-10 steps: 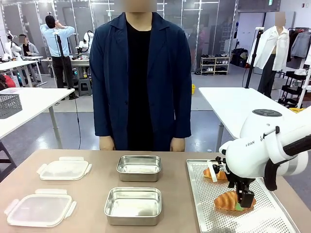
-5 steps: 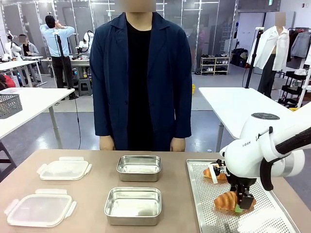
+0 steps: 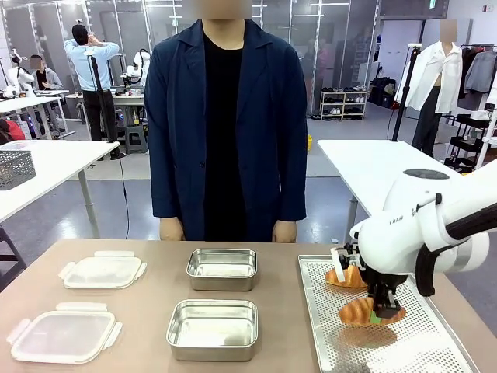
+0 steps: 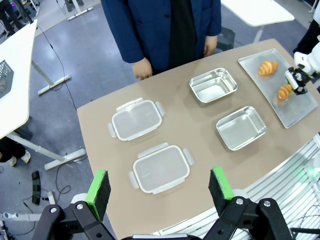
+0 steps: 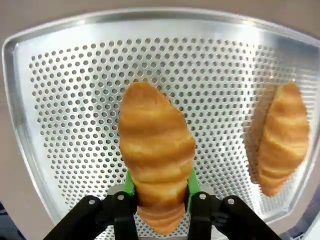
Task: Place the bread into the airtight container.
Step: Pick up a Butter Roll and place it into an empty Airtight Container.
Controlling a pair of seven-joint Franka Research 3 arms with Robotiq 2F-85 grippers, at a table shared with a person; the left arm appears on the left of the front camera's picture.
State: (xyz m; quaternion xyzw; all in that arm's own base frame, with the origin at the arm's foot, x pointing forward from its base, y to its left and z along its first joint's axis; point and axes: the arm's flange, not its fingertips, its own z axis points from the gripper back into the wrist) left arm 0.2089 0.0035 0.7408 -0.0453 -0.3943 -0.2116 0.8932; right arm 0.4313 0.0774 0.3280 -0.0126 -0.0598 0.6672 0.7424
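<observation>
I observed the right gripper (image 3: 378,315) closed on one croissant (image 3: 363,311), its green pads pressed against both flanks of the pastry near one end, as the right wrist view confirmed (image 5: 157,187). The croissant (image 5: 156,150) hung just above the perforated tray (image 3: 439,346), with its shadow on the metal beneath it. A second croissant (image 3: 345,277) lay on the far part of the same tray, apart from the held one. The left gripper (image 4: 160,187) stood high over the table with its jaws wide apart and nothing between them. Two open steel containers sat at the table's middle, the near container (image 3: 212,330) and the far container (image 3: 222,269), both without contents. To their left lay the near lid (image 3: 64,336) and the far lid (image 3: 101,272). A person (image 3: 225,124) stood at the far edge, hands at their sides.
</observation>
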